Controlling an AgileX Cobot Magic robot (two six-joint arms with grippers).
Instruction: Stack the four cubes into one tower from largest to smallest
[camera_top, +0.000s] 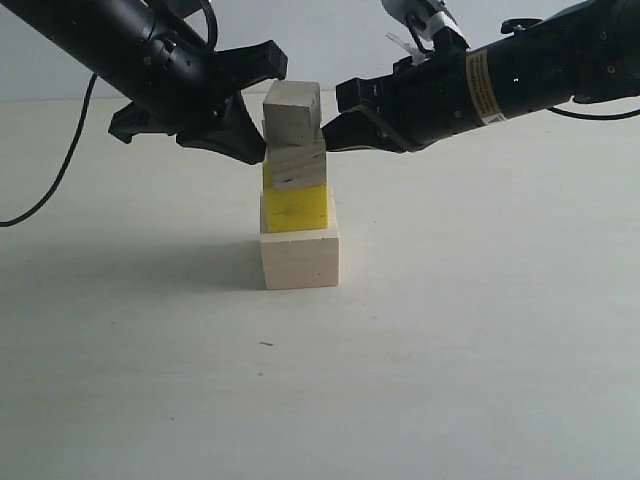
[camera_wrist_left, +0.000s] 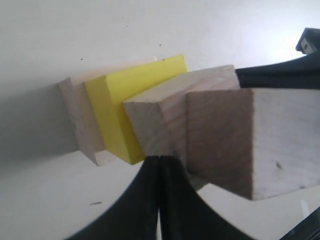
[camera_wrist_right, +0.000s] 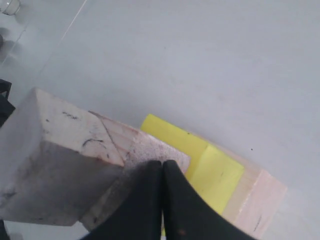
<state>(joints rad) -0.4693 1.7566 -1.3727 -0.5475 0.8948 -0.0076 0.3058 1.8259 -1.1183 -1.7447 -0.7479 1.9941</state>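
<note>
The four cubes stand as one tower in the middle of the table. The large pale wood cube (camera_top: 300, 258) is the base, with the yellow cube (camera_top: 296, 208), the plywood cube (camera_top: 297, 164) and the smallest pale cube (camera_top: 291, 110) above it, each slightly twisted. My left gripper (camera_top: 257, 150) is shut and empty, its tips against the plywood cube's (camera_wrist_left: 165, 117) left side. My right gripper (camera_top: 327, 137) is shut and empty too, tips at the plywood cube's (camera_wrist_right: 145, 145) right side. The wrist views show the left gripper (camera_wrist_left: 160, 159) and the right gripper (camera_wrist_right: 162, 164) pressed to the stack.
The pale table (camera_top: 480, 330) spreads around the tower. A black cable (camera_top: 60, 170) hangs at the far left. Both black arms reach in from the upper corners above the table.
</note>
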